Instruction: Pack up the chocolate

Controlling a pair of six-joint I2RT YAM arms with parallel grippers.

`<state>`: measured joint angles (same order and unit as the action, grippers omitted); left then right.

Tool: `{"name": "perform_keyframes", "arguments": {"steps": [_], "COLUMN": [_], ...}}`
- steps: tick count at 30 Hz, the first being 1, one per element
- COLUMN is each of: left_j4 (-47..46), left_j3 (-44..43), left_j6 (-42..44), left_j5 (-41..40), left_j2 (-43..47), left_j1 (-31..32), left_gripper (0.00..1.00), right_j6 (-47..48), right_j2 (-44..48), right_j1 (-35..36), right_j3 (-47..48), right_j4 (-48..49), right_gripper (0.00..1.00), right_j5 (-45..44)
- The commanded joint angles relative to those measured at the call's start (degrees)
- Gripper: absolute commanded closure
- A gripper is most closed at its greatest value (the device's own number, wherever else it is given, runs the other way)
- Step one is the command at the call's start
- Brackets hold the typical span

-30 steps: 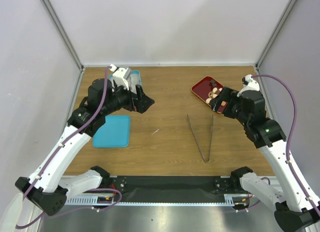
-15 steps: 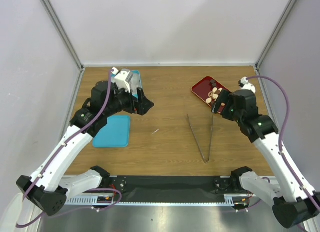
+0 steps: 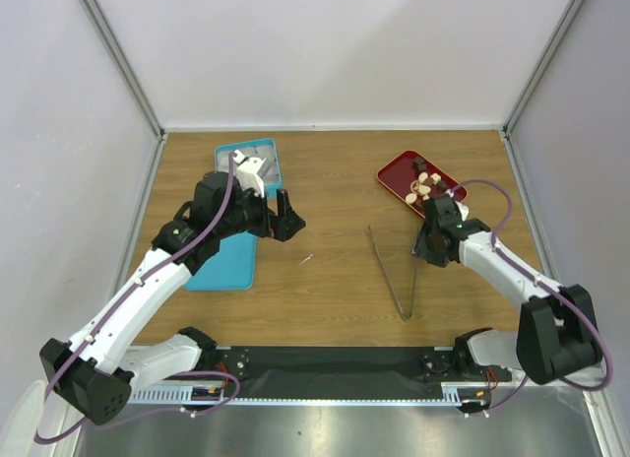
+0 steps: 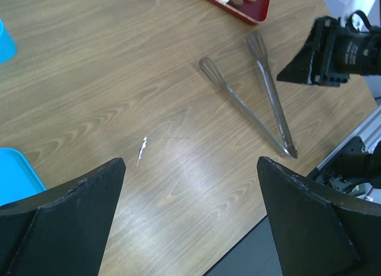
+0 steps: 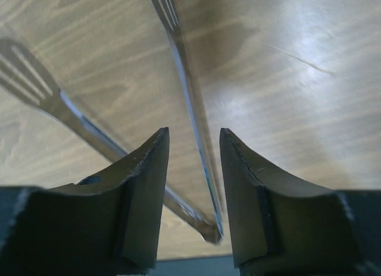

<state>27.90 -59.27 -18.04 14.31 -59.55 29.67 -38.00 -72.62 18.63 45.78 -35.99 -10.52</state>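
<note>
The chocolate, small brown and cream pieces, lies in a red tray at the back right; its near corner also shows in the left wrist view. My right gripper is low over the table at the right arm of the metal tongs. In the right wrist view the gripper has narrowed jaws with a gap, and the tongs' arm runs between them, touching neither pad. My left gripper hangs wide open over bare wood, holding nothing.
A teal box stands at the back left, partly behind the left arm. A flat teal lid lies in front of it. A small white scrap rests mid-table. Grey walls enclose three sides.
My right arm came down from beside the red tray to the tongs and its jaws narrowed. The left arm shifted slightly toward the front.
</note>
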Motion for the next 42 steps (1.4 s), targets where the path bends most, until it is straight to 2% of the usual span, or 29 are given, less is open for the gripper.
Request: {"name": "perform_keyframes", "arguments": {"steps": [1,8,14,19,23,28,31,32,33,34,35,40,42], "left_j4": [-2.3,-1.5,-3.8,-5.0,-6.1,-7.1,-6.0,-5.7,-5.4,-5.2,-5.4,-5.8,-5.8], "left_j3": [1.0,1.3,3.7,5.9,7.4,8.3,6.9,6.3,5.4,5.2,5.1,2.5,0.7], "left_j6": [-0.3,-0.7,-3.6,-3.8,-4.0,-2.4,-1.4,-0.8,-0.7,-0.7,-1.1,-1.5,-0.7], "left_j5": [1.2,-0.6,-0.9,-2.9,-3.3,-5.0,-8.8,-10.9,-12.4,-13.4,-14.1,-18.3,-19.0], "left_j2": [1.6,1.0,0.3,0.7,-0.5,-2.7,-5.8,-6.7,-7.5,-8.6,-9.2,-13.4,-17.3], "left_j1": [0.3,0.2,0.3,0.3,0.4,3.2,7.6,8.8,10.1,12.1,12.9,17.5,18.9], "left_gripper": [0.0,0.01,0.01,0.01,0.02,0.06,0.07,0.06,0.06,0.05,0.05,0.02,0.0], "right_j6": [-3.2,-6.8,-17.7,-29.9,-35.7,-35.3,-33.0,-32.1,-30.0,-29.0,-27.9,-19.6,-16.7], "right_j2": [-3.4,-7.3,-7.4,-9.6,-13.1,-16.6,-15.0,-14.3,-13.3,-11.4,-10.1,-0.4,6.2], "right_j1": [0.2,0.9,3.5,8.0,11.8,14.0,14.0,14.0,14.0,14.0,13.9,12.4,9.5], "right_j3": [-0.6,-2.9,-5.3,-5.5,-1.5,6.0,8.2,8.8,9.5,10.8,11.5,14.2,14.8], "right_j4": [7.4,12.0,16.0,19.6,21.5,15.8,13.8,13.2,12.4,10.8,9.6,3.2,2.0], "right_gripper": [0.56,0.63,0.76,0.75,0.74,0.63,0.48,0.4,0.35,0.31,0.21,0.03,0.0], "right_j5": [-1.5,-0.2,2.1,2.4,0.6,-0.5,0.2,0.5,0.6,0.6,0.2,-2.2,-1.6]}}
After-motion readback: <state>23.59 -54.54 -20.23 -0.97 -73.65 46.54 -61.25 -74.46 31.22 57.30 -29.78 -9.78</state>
